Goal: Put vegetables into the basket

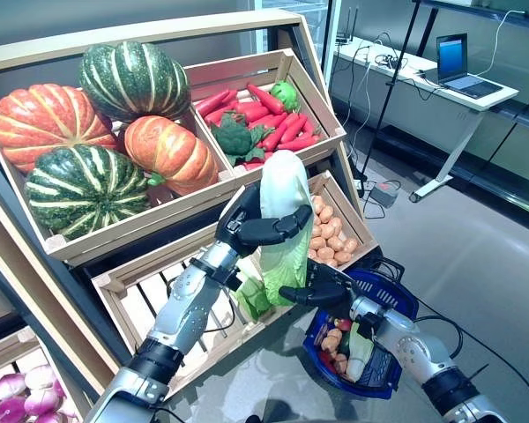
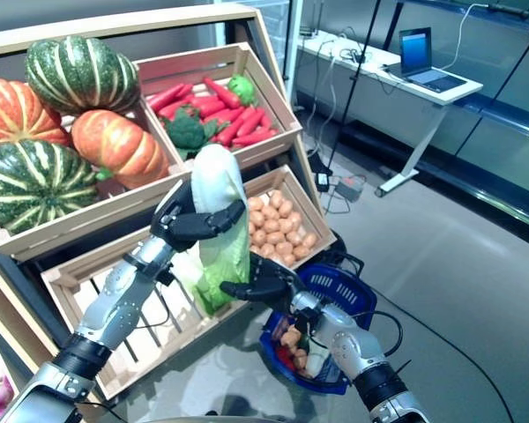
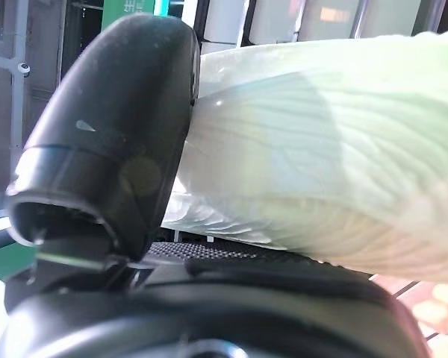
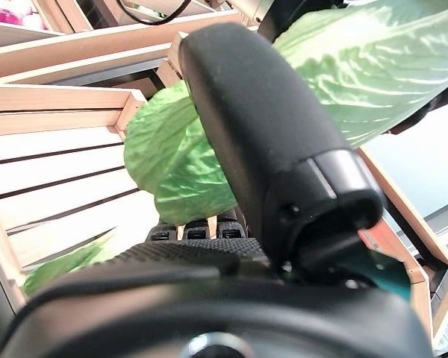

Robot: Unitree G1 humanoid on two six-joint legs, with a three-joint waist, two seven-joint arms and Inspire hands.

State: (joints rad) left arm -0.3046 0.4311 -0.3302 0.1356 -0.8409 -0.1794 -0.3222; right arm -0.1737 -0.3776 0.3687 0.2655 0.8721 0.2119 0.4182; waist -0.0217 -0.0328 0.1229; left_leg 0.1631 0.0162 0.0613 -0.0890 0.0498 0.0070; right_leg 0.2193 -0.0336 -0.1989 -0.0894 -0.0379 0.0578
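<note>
A napa cabbage [image 1: 282, 189] stands upright with its white stalk up and its green leaves hanging down, in front of the lower crates. My left hand [image 1: 260, 227] is shut around its middle; the left wrist view shows the thumb [image 3: 112, 142] pressed on the pale ribs [image 3: 321, 149]. My right hand [image 1: 322, 286] is open just under the leafy end, fingers stretched out to the leaves [image 4: 336, 82]. A blue basket [image 1: 397, 300] sits by my right forearm, below and right of the cabbage. It holds several vegetables, among them small potatoes and something red.
The top shelf holds a crate of pumpkins [image 1: 88, 150] and a crate of red carrots and broccoli [image 1: 256, 115]. Potatoes [image 1: 331, 233] fill the lower right crate. The slatted crate [image 1: 150, 300] holds green leaves. Purple onions [image 1: 22, 392] lie lower left. A desk with a laptop [image 1: 454, 62] stands back right.
</note>
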